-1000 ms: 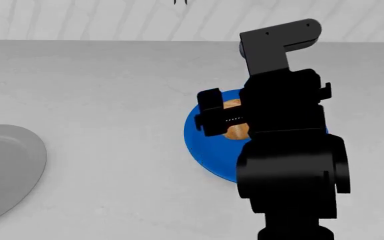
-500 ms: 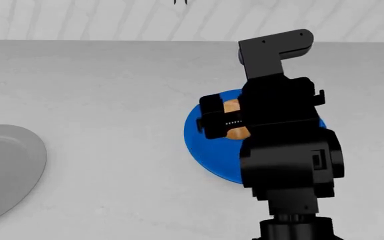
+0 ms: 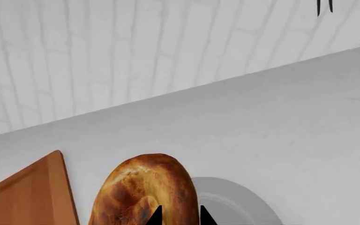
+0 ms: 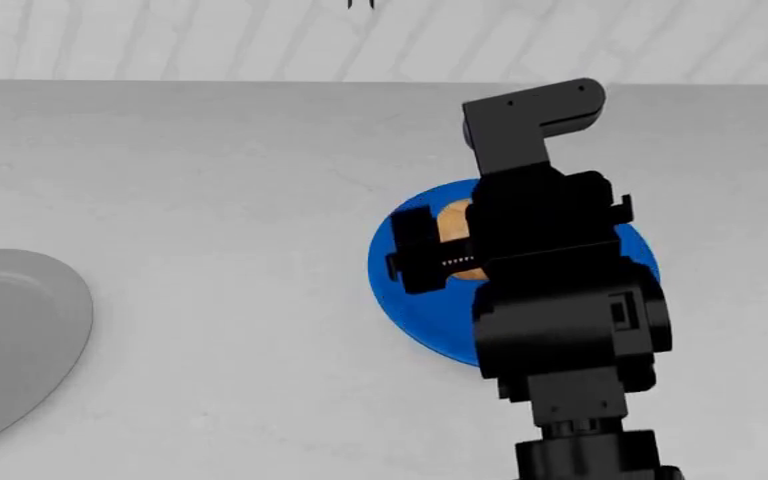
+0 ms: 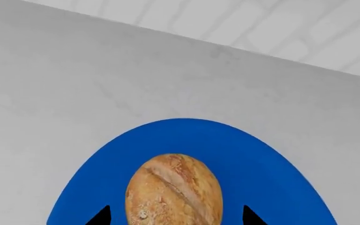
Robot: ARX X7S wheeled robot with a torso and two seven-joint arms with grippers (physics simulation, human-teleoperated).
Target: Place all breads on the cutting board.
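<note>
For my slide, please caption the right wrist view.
Open right gripper straddling the pale roll on the blue plate.

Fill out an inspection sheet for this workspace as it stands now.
Surface: pale grey counter, bare between the plates.
Job's things: pale roll lies on the blue plate; dark roll is between the left gripper's tips; only a corner of the cutting board shows, with no bread on that part.
Clutter: grey plate.
Grippers: right gripper open, astride the pale roll; left gripper shut on the dark roll.
Cables: nothing seen.
Surroundings: white brick wall.
</note>
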